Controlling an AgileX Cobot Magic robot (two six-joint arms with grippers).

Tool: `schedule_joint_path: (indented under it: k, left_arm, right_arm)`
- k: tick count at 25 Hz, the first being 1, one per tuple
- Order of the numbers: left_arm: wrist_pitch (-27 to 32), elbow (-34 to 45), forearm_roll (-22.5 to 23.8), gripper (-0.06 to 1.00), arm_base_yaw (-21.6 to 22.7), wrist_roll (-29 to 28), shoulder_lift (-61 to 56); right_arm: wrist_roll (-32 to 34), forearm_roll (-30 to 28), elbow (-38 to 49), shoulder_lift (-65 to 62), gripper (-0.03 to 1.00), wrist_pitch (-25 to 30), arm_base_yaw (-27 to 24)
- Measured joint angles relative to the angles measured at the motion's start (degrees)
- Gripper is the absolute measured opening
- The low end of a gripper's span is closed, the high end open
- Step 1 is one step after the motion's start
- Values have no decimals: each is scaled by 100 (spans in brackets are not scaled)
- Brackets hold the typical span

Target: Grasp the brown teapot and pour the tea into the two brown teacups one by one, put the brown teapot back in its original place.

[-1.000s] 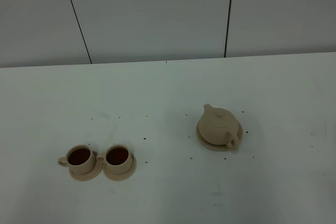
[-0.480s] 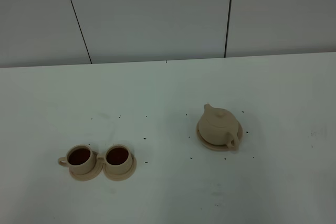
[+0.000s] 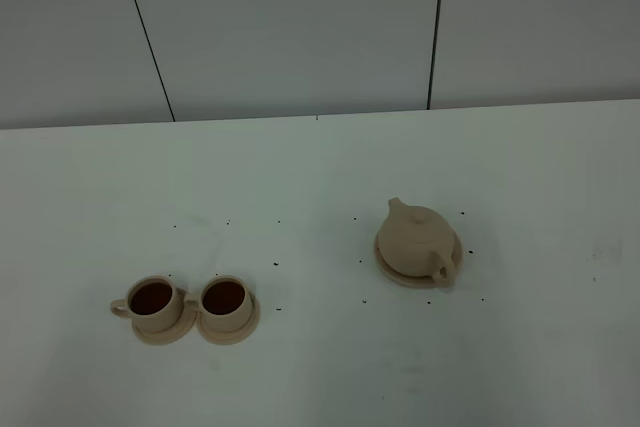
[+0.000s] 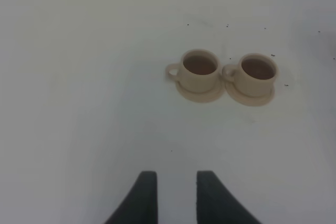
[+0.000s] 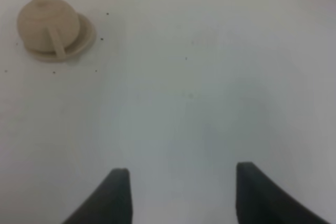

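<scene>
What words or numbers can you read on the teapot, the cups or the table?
None: there is nothing to read.
The teapot is plain tan.
The two cups are plain too.
The table has only tiny dark specks, no letters.

Brown teapot: matt tan, ceramic-looking, smooth, no glaze shine. Saucer disc beneath: same matt finish. Two brown teacups: matching matt tan; dark liquid inside. Worktop: smooth white, matt, speckled with small dark flecks.
</scene>
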Motion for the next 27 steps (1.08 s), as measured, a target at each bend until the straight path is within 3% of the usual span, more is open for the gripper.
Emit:
schedule_joint_path:
  k: [27]
  left_arm:
    - [0,0,0,25,0,5,0]
  right_arm:
    - [-10,31,2,0,43,5,0]
